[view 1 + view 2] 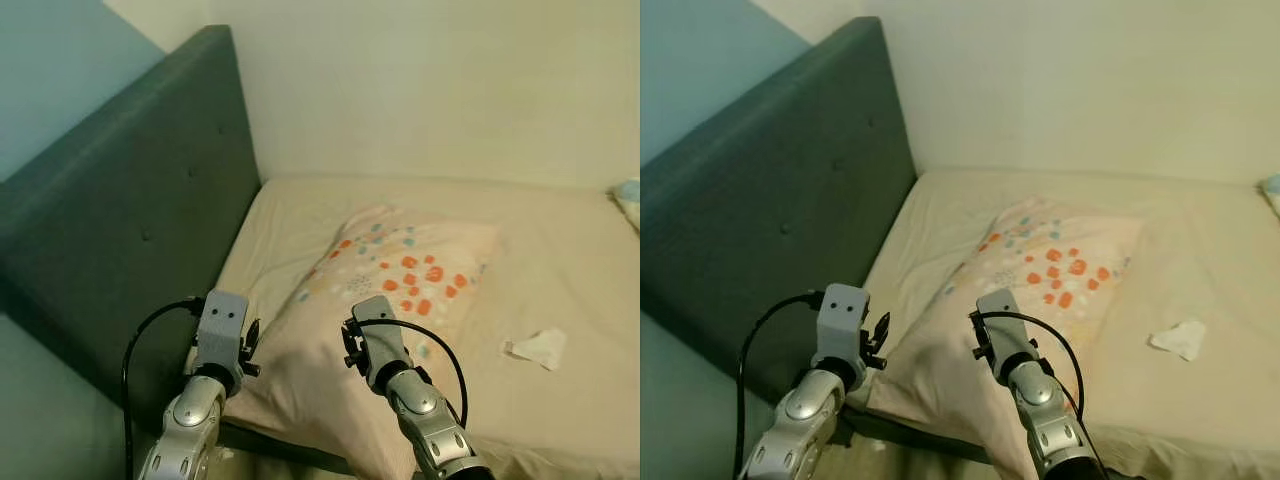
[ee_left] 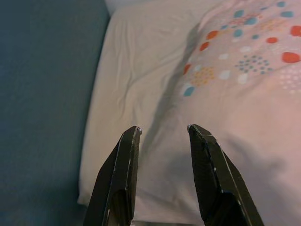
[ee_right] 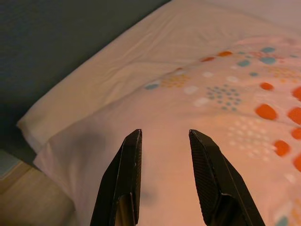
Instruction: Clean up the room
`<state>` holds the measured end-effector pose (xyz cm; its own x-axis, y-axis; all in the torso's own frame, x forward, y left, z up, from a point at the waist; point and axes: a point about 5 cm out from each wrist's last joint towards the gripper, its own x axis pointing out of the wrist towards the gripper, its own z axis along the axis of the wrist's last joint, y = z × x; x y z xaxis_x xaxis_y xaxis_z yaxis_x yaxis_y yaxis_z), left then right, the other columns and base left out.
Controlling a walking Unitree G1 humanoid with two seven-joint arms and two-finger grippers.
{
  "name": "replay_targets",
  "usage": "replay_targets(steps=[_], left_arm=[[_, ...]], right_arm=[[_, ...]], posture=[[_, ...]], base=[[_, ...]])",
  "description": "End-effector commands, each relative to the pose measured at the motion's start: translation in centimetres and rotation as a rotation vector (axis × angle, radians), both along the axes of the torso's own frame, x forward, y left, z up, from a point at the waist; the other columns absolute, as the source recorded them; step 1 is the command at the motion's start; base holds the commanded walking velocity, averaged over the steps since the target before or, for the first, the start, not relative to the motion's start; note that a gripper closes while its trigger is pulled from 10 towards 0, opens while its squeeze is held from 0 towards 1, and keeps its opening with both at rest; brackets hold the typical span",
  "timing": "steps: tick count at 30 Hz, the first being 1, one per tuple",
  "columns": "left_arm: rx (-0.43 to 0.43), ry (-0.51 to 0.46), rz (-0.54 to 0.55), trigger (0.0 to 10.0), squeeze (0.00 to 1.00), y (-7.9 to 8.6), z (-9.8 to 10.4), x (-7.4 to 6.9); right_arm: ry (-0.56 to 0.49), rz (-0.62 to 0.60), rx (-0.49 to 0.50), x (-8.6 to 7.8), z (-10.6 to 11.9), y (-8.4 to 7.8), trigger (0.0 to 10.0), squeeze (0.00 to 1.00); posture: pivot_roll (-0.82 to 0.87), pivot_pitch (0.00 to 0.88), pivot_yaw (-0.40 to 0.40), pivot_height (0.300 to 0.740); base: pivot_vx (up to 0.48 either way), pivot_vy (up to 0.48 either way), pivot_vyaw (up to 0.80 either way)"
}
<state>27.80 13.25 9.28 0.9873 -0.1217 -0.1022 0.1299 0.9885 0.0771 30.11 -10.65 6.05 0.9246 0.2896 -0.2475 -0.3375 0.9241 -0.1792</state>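
Head views: spotted pillow (image 1: pixel 385 300) lies centre frame on beige mattress (image 1: pixel 560 270), dark grey headboard (image 1: pixel 130 210) at left, crumpled tissue (image 1: pixel 538 347) lower right. Left gripper (image 1: pixel 252 345) hovers at pillow's lower left edge; right gripper (image 1: pixel 350 350) over pillow's near end.

Left wrist view: fingers (image 2: pixel 120 174) spread, nothing between, above pillow edge.

Right wrist view: fingers (image 3: pixel 211 179) spread, nothing between, over pillow.

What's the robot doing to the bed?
The robot is standing at the corner of the bed near the dark headboard, with both arms reaching toward the spotted pillow. The left gripper and right gripper are both open above the pillow's near end, holding nothing yet. A crumpled tissue lies on the sheet to the right.
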Motion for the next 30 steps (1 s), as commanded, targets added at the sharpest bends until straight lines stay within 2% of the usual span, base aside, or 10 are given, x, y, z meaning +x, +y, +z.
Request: replay_targets(steps=[1, 30], left_arm=[[0.022, 0.035, 0.003, 10.0, 0.0, 0.34, -0.75, -0.24], [0.031, 0.034, -0.002, 10.0, 0.0, 0.21, -0.63, -0.31]], right_arm=[[-0.002, 0.008, 0.009, -0.07, 0.05, 0.24, 10.0, 0.0], [-0.013, -0.013, 0.012, -0.02, 0.28, -0.06, 10.0, 0.0]], posture=[[-0.04, 0.075, 0.024, 0.74], [-0.04, 0.091, 0.027, 0.74]], base=[[0.0, 0.0, 0.8], [0.0, 0.0, 0.8]])
